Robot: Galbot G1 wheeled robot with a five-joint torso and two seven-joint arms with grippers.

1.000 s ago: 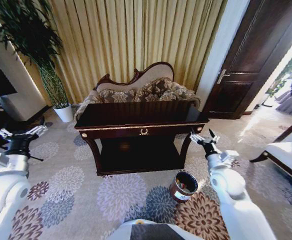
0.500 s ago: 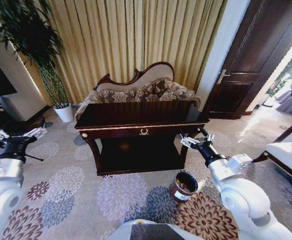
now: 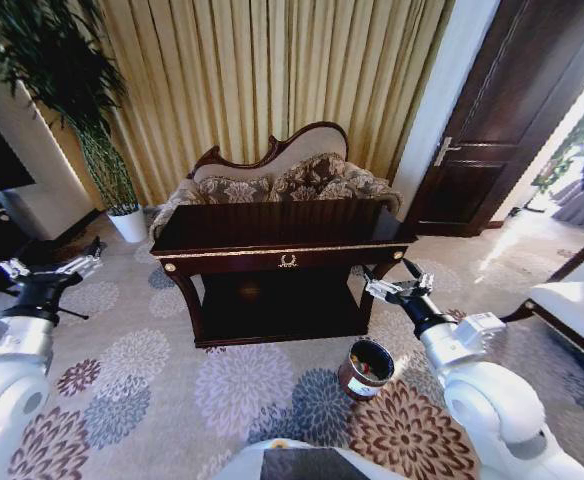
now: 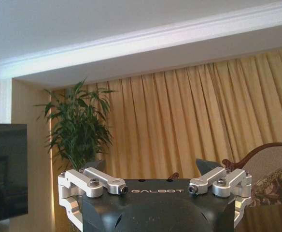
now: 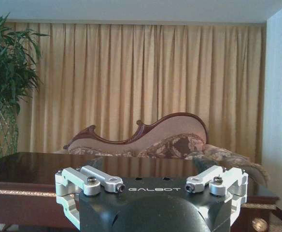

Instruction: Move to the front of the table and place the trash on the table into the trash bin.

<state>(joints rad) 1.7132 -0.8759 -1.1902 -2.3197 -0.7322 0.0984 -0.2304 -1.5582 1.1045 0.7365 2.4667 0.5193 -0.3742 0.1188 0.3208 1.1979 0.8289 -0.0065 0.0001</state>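
Observation:
The dark glossy table [image 3: 272, 256] with gold trim stands straight ahead, in front of the sofa; its top also shows in the right wrist view as the table [image 5: 30, 166]. No trash is in view on that dark top. The round brown trash bin [image 3: 365, 369] stands on the carpet by the table's right front leg, with small red and pale bits inside. My right gripper [image 3: 399, 284] hangs open just off the table's right front corner, above the bin. My left gripper [image 3: 48, 268] is open, out to the left over the carpet, well clear of the table.
A patterned sofa [image 3: 277, 180] sits behind the table against gold curtains. A potted plant in a white pot [image 3: 127, 225] stands at the back left, a dark door [image 3: 502, 130] at the right. Flowered carpet [image 3: 172, 370] lies open between me and the table.
My right arm has moved to the left and risen slightly, bringing its gripper beside the table's right front corner. The left gripper shifted slightly to the right. The table and bin stayed put.

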